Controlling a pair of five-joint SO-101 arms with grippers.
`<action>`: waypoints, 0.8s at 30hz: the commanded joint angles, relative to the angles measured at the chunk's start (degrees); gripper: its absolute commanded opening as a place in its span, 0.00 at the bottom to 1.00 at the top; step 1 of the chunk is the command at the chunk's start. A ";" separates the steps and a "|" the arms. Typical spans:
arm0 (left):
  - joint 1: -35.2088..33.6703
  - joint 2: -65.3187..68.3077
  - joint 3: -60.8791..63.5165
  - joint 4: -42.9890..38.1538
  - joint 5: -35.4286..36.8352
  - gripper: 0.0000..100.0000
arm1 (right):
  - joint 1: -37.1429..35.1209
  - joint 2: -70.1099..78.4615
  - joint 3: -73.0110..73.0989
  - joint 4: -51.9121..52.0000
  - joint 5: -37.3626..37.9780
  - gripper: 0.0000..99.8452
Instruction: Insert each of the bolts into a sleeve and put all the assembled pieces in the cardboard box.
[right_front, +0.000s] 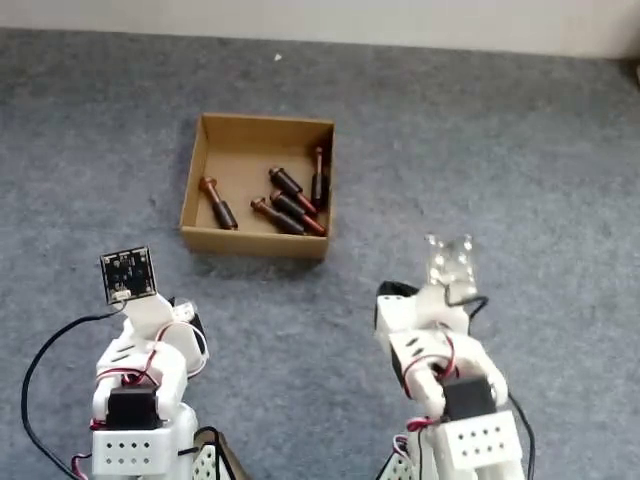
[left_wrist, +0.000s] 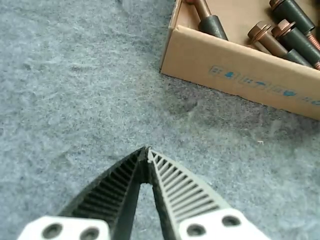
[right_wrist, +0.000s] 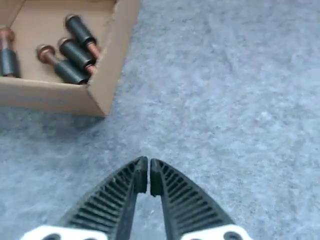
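so the assembled pieces (right_front: 290, 205) are all lying loose on the floor of the cardboard box (right_front: 255, 243), dark sleeves with coppery bolt heads and tips poking out the ends. A few are bunching up against the wall on the right arm's side and one is lying on its own toward the other side. I'm counting at least four, but they're overlapping so I'm not swearing to it. The box is sitting on the grey felt (right_front: 520, 130) out ahead of both arms, a bit closer to the left one. My guess is they're lying in there because that's the final drop spot for the task. Since every bolt I'm seeing is wearing a sleeve and sitting inside, I'm reading the job as basically done. The left gripper (left_wrist: 146, 152) is hanging low over bare felt just short of the box's near wall, its ribbed fingers pinching together at the tips with nothing between them. The right gripper (right_wrist: 149, 162) is doing much the same out past the box's near corner on its own side, fingers showing only a hairline slit and carrying nothing. Both arms are sitting folded in close to their bases, wrists tipping down, which I'm taking as a parked pose rather than a reach
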 joint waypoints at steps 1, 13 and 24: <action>-0.57 -0.13 1.10 -0.62 -2.37 0.01 | 2.59 -12.35 5.85 0.04 0.53 0.01; -0.31 -0.13 1.10 -0.35 -17.58 0.01 | 3.21 -14.11 15.52 0.22 0.35 0.01; -0.31 -0.13 1.10 -0.35 -17.49 0.01 | 3.21 -14.02 17.19 10.68 0.44 0.01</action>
